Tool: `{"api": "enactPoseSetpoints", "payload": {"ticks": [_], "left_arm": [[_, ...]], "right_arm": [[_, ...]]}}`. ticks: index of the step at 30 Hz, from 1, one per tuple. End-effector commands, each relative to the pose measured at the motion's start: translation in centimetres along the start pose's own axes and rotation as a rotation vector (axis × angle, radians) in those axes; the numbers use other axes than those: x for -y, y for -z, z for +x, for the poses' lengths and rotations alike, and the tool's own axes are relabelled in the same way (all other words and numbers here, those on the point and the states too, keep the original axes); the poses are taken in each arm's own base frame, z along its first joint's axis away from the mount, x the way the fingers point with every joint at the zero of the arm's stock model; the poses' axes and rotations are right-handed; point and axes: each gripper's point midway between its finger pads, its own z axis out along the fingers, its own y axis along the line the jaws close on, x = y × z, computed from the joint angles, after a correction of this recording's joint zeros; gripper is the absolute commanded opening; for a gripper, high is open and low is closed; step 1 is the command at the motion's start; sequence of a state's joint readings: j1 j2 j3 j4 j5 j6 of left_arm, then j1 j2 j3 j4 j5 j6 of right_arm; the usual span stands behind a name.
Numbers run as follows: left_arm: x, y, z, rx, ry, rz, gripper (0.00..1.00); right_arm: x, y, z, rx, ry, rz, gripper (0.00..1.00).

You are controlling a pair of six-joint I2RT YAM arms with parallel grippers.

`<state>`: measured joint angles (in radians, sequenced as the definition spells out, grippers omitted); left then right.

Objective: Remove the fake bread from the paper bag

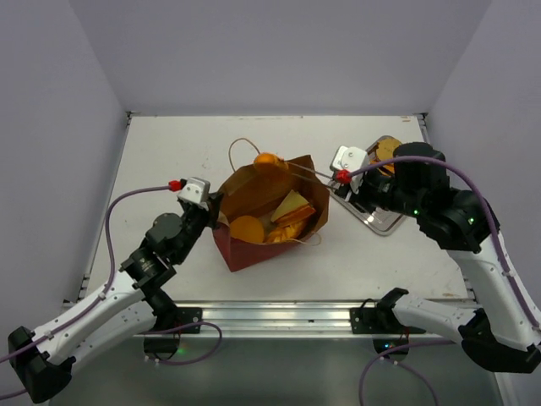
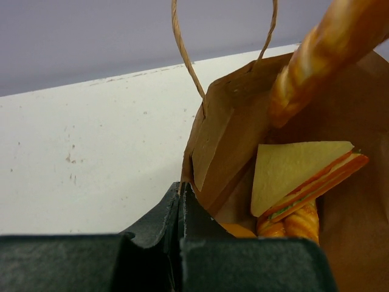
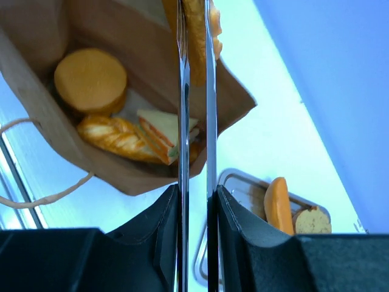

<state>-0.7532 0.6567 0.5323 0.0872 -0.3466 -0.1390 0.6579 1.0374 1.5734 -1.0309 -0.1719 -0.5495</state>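
The left hand (image 1: 210, 206) is pinched shut on the left rim of the red paper carrier bag (image 1: 245, 249), open on the white desk (image 1: 169, 152); inside lie a round orange bun (image 3: 90, 79) and a sandwich wedge (image 2: 298, 176); the right hand (image 3: 194, 12) clamps a golden twisted bread stick (image 2: 331, 45) at the bag's mouth (probably light, stiff, glossy; best held mid-length); right, a silver metal tray (image 1: 385, 227).

The paper bag (image 1: 245, 249) is red outside, brown inside; the bread stick (image 2: 328, 48) golden-orange, the tray (image 1: 385, 224) silver.
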Motion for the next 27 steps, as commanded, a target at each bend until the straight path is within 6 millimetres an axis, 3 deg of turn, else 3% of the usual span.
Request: {"api": "enactPoseSetpoints", "payload": {"ticks": [1,8,10,11,12,16,20,21,22,24,25,27], "left_arm": [[-0.6,-0.1,-2.4,0.055,0.023,-0.049,0.0],[-1.3,-0.2,-2.4,0.042,-0.015,-0.08,0.0],[-1.4,0.0,-2.3,0.04,-0.02,-0.083,0.0],[-1.5,0.3,-2.4,0.04,-0.023,-0.085,0.0],[-1.5,0.3,-2.4,0.04,-0.023,-0.085,0.0],[-1.9,1.1,-2.8,0.055,-0.028,-0.089,0.0],[-2.5,2.2,-3.4,0.074,-0.04,-0.097,0.0],[-2.6,2.4,-3.7,0.084,-0.04,-0.1,0.0],[-2.8,2.7,-3.3,0.064,-0.056,-0.101,0.0],[-2.9,3.1,-3.4,0.066,-0.062,-0.101,0.0],[-3.1,3.4,-3.6,0.072,-0.066,-0.101,0.0],[-3.1,3.6,-3.5,0.07,-0.072,-0.097,0.0]], "right_arm": [[1.9,2.5,-5.2,0.197,-0.038,0.057,0.03],[5.3,6.8,-9.9,0.345,-0.143,0.152,0.01],[6.4,7.5,-10.1,0.353,-0.163,0.192,0.01],[8.2,7.9,-10.1,0.347,-0.2,0.27,0.0],[8.3,8.0,-10.2,0.352,-0.198,0.273,0.0],[10.9,8.1,-8.3,0.309,-0.273,0.414,0.0],[11.8,6.7,-4.0,0.233,-0.376,0.497,0.0],[11.6,6.9,-3.5,0.235,-0.389,0.507,0.0],[11.4,5.9,-1.4,0.194,-0.432,0.504,0.0],[11.0,5.4,0.2,0.175,-0.468,0.504,0.0],[10.6,5.1,2.0,0.15,-0.508,0.512,0.0],[10.1,4.7,3.4,0.137,-0.546,0.5,0.0]]}}
